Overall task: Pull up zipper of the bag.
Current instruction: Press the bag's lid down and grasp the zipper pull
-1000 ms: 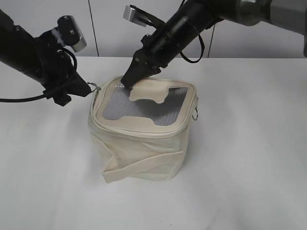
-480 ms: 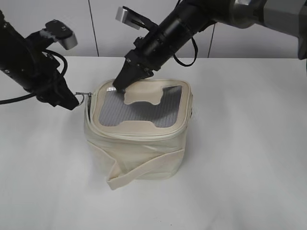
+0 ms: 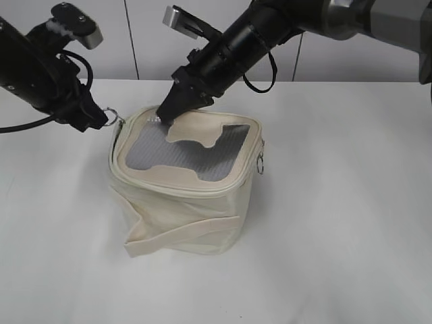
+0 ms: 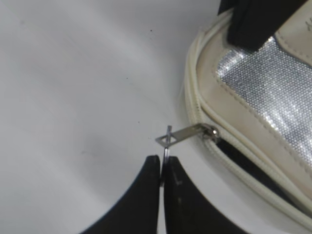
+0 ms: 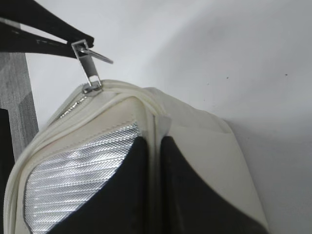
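Note:
The cream bag stands mid-table with its grey silvery lid panel facing up. My left gripper is shut on the ring pull of one silver slider at the lid's left corner. The zipper gapes dark behind that slider. My right gripper is shut on a cream fold of the bag's lid rim at the back left corner. The right wrist view shows the same slider and the left gripper. A second slider with a ring hangs at the right side.
The flat cream strap wraps the bag's front and sticks out at lower left. The white table stretches around the bag. A white panelled wall stands behind the table.
My left gripper has moved left and up with the ring pull. The bag has slid left with it. My right gripper has followed left, still gripping the lid rim.

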`<state>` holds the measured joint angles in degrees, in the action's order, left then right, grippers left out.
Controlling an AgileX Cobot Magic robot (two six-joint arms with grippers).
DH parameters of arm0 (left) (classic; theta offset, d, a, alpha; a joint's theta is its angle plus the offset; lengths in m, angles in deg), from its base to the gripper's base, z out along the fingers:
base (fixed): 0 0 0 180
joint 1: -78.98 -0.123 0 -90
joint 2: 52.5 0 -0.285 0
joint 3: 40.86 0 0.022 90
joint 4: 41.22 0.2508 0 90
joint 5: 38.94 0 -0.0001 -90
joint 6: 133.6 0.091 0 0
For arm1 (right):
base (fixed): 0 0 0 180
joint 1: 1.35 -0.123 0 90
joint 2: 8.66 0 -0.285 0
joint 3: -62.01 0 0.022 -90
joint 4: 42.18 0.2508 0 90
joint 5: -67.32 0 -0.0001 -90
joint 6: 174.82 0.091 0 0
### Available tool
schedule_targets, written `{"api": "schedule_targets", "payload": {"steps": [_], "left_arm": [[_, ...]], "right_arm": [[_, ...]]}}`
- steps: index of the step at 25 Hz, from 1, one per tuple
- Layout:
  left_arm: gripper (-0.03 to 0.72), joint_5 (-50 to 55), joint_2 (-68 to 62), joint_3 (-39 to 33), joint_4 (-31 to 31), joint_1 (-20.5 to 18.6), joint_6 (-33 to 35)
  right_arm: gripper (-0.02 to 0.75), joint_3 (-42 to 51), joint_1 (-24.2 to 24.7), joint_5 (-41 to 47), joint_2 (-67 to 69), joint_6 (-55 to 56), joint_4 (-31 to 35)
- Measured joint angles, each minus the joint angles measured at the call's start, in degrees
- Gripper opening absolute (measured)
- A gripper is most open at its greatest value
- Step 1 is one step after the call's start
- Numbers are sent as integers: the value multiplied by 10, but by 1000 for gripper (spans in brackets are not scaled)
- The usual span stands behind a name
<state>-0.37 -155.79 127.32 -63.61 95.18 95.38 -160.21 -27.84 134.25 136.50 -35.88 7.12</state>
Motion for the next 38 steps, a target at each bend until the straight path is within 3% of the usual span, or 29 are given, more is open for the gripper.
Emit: {"api": "schedule_targets", "payload": {"steps": [6,8,12,14,18,24,33,38], "left_arm": [[10,18,4,0,7,0,-1],[101,32,9,0,34,-4,-3],[385,43,11,0,57,-9,-3],[419,28,11,0,58,-9,-3],[399,-44,11,0,59,-9,27],[393,-132,2,0,71,15,193],[368,-152,-38,1,117,43,248],[354,-138,-38,2,52,45,312]], "right_arm": [[51,0,0,-1,0,3,1],[51,0,2,0,0,3,-2],[51,0,3,2,0,3,-3],[51,0,3,3,0,3,-3],[51,0,3,4,0,3,-3],[48,0,3,4,0,3,-3],[48,0,3,4,0,2,-3],[48,0,3,4,0,-2,-3]]}}
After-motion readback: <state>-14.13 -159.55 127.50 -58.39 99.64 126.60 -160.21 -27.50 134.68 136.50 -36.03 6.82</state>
